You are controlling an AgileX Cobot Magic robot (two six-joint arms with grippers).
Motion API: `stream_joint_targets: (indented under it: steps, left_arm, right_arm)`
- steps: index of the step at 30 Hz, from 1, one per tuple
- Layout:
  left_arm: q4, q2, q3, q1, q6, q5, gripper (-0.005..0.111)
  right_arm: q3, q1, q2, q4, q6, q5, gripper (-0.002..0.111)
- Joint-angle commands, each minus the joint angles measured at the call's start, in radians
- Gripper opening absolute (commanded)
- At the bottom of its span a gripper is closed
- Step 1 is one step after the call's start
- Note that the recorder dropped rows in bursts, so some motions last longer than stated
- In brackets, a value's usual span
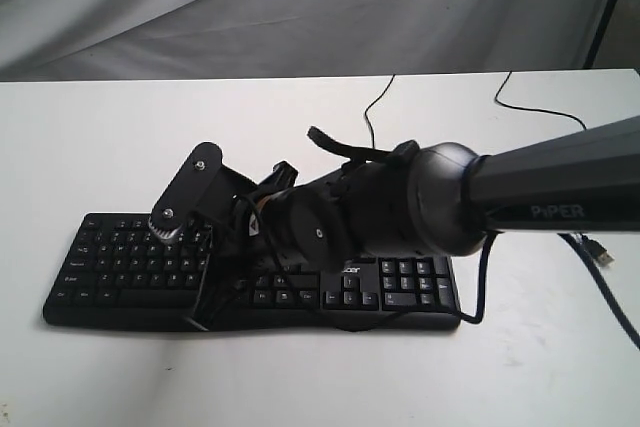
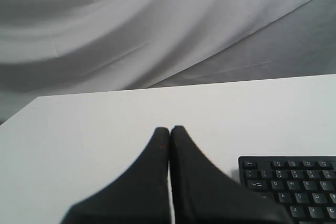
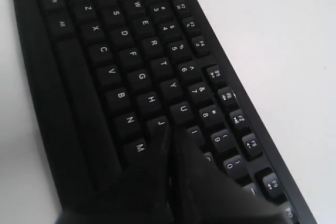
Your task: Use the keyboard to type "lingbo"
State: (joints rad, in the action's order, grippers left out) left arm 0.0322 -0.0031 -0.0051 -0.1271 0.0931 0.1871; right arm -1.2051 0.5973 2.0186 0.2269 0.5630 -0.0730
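Keyboard (image 1: 130, 267) is lying flat on the surface (image 1: 100, 147). Left gripper (image 2: 169, 129), jaws together, is idling beside its corner. Right gripper (image 3: 169, 136), jaws together, is bearing down between J and I, probably keying "i"; I, just beside the tip, is calling for a short shift.

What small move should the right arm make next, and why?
Probably nudge the right gripper slightly sideways toward the I key, then press. Its shut tips sit over the keyboard at the edge of the J key, not centred on any letter of the word; I is the nearest one. Whether L is already typed cannot be told.
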Motion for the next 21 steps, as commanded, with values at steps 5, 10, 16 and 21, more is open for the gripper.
stream_joint_targets:
  steps: [5,10,16,21]
  left_arm:
    - [-0.001,0.003,0.005,0.004,-0.003,-0.004,0.001]
    - [-0.001,0.003,0.005,0.004,-0.003,-0.004,0.001]
    - [-0.001,0.003,0.005,0.004,-0.003,-0.004,0.001]
    - [-0.001,0.003,0.005,0.004,-0.003,-0.004,0.001]
  right_arm:
    - [-0.007,-0.022,0.024,-0.041,0.015,0.023,0.0]
    - [-0.007,-0.028,0.029,-0.052,0.015,0.023,0.0]
    - [-0.007,-0.028,0.056,-0.052,0.015,0.054,0.0]
    - [-0.007,-0.031,0.071,-0.052,0.015,0.057,0.0]
